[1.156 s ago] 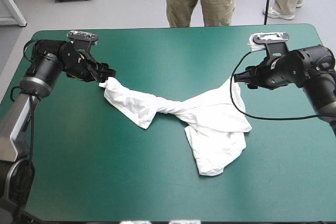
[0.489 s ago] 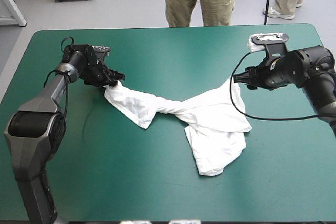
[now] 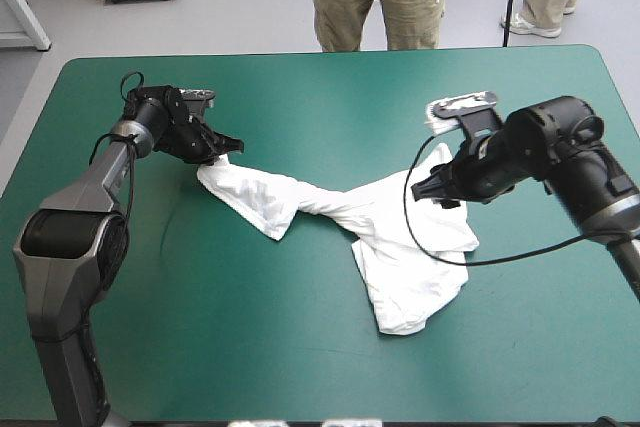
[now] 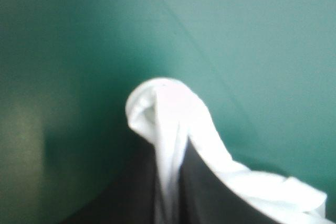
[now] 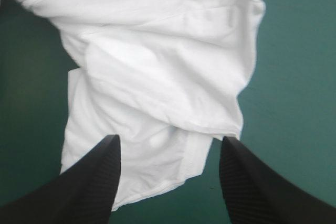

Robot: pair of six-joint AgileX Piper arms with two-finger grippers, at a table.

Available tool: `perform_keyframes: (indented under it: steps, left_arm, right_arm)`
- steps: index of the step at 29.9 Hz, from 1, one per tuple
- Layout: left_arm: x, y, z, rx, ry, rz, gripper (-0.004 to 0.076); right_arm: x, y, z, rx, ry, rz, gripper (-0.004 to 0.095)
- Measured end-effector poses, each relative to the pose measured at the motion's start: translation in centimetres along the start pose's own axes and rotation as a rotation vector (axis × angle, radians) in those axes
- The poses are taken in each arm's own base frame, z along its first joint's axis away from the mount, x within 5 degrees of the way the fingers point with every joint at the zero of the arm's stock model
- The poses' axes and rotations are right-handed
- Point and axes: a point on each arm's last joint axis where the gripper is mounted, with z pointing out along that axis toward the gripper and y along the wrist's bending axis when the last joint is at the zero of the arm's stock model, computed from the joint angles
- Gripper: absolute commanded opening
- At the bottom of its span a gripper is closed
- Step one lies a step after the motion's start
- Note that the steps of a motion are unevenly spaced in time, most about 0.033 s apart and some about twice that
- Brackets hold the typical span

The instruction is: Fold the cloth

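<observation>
The white T-shirt (image 3: 390, 237) lies twisted across the middle of the table: a narrow strip runs to the far left, and a wider crumpled part sits at the right. My left gripper (image 3: 215, 150) sits at the strip's left tip. In the left wrist view its black fingers (image 4: 210, 192) are pressed together, with a fold of the T-shirt (image 4: 163, 98) sticking out past the left gripper (image 4: 169, 150). My right gripper (image 3: 425, 190) hovers over the wider part. In the right wrist view the right gripper (image 5: 170, 139) stands open, with the T-shirt (image 5: 157, 66) spread under it.
The teal-green cover (image 3: 250, 347) lies bare around the T-shirt on every side, widest toward the table's near edge.
My left gripper reached the strip's left tip and shut on it. My right arm swung in from the right, coming over the T-shirt's wider part with its fingers still apart.
</observation>
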Motion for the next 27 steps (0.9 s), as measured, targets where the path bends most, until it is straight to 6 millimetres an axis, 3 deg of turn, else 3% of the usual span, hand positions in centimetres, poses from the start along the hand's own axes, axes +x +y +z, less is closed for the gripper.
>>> perform_keyframes:
  steps: [6, 15, 20, 27]
  left_arm:
    - [0.0, 0.0, 0.0, 0.000, -0.001, 0.002, -0.0009]
    - [0.0, 0.0, 0.0, 0.000, -0.001, 0.002, -0.0009]
    - [0.0, 0.0, 0.0, 0.001, -0.001, 0.001, -0.0009]
    - [0.0, 0.0, 0.0, 0.001, -0.001, 0.001, -0.0009]
  right_arm:
    - [1.9, 5.1, 1.5, -0.039, 0.071, -0.125, 0.0539]
    - [7.6, 9.5, 6.1, -0.058, 0.243, -0.227, 0.0538]
    - [9.9, 10.7, 8.0, -0.067, 0.258, -0.232, 0.0539]
    - [11.7, 10.4, 11.5, -0.046, 0.278, -0.218, 0.0538]
